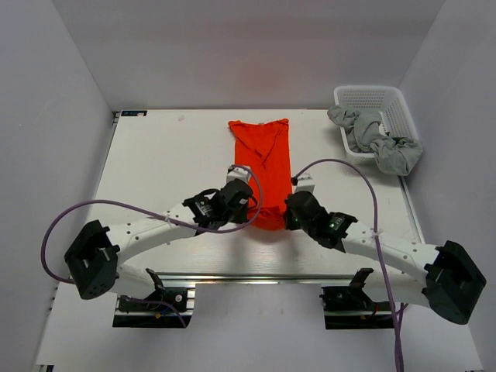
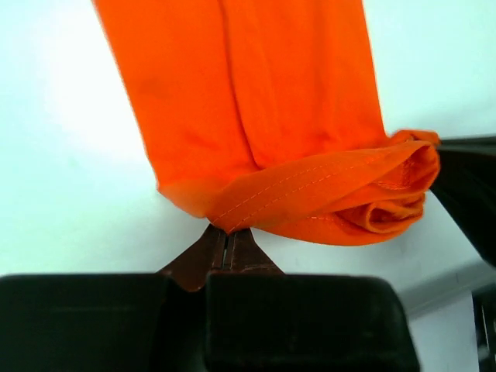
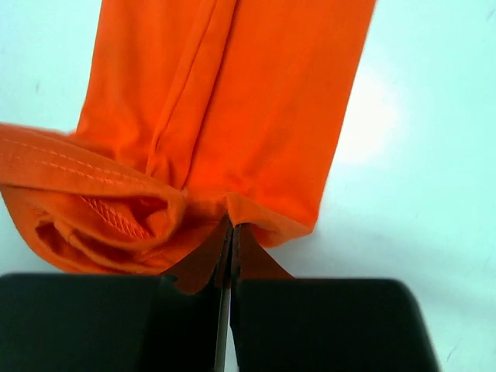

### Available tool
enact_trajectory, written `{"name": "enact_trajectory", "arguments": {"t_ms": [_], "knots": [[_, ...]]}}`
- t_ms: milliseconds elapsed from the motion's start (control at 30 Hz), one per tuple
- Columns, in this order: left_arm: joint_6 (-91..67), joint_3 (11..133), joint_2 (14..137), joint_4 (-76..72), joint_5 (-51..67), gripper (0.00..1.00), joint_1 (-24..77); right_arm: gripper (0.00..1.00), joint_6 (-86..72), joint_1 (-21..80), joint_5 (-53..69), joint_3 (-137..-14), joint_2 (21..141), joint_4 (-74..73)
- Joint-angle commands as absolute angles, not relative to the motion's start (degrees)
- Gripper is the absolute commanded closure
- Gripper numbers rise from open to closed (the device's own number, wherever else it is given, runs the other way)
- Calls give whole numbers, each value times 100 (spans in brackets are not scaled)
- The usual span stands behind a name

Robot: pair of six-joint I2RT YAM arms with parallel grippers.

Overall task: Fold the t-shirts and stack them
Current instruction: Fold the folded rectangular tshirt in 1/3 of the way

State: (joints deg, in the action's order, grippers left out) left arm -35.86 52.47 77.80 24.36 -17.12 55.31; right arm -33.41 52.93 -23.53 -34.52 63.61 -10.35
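- Overhead first: orange-red t-shirt [image 1: 261, 155] laid as a narrow folded strip on the table [image 1: 170, 155], running straight away from both grippers, collar end farthest off.
- Left gripper [image 1: 249, 211] at the strip's near left corner, right gripper [image 1: 288, 209] at the near right corner. Fingertips hidden under wrists and cloth, so grip unreadable from up here.
- Well beyond the right gripper and off to its right: grey t-shirts [image 1: 376, 139] crumpled and spilling over the side of a white basket [image 1: 372, 97]. Too tangled to count.
- Left wrist view: left gripper [image 2: 227, 242] pinched tight on the hem of the orange-red t-shirt [image 2: 256, 101], brown pads [image 2: 203, 260] pressed together with the cloth edge between them. Hem bunched into a roll to the right of the jaws. Dark shape [image 2: 469, 190] cut off at the right edge is the right gripper.
- Right wrist view: right gripper [image 3: 231, 236] clamped on the same hem of the orange-red t-shirt [image 3: 232, 93], tips nearly swallowed by fabric. Rolled hem bulging to the left of the jaws, partly cropped. Collar end out of frame.
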Motion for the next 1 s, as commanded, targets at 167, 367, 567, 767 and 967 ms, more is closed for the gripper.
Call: {"name": "enact_trajectory", "arguments": {"t_ms": [167,367,567,767,967], "knots": [[-3253,6142,8534,2339,-2646,100,4967,100,-2347,4616,-2628,-4131,6952,219],[-2656,6573,8964,1855,-2585,100,4501,100,-1829,4202,-2470,-4623,7566,817],[-2242,7197,9527,1652,-2303,100,4254,100,-1644,3832,-2348,-5273,8164,940],[-1970,7602,9993,1591,-2250,100,3938,100,-1503,3446,-2013,-5913,8788,975],[-1916,8138,10485,1723,-2048,100,3656,100,-1564,3208,-1740,-6406,9455,800]]}}
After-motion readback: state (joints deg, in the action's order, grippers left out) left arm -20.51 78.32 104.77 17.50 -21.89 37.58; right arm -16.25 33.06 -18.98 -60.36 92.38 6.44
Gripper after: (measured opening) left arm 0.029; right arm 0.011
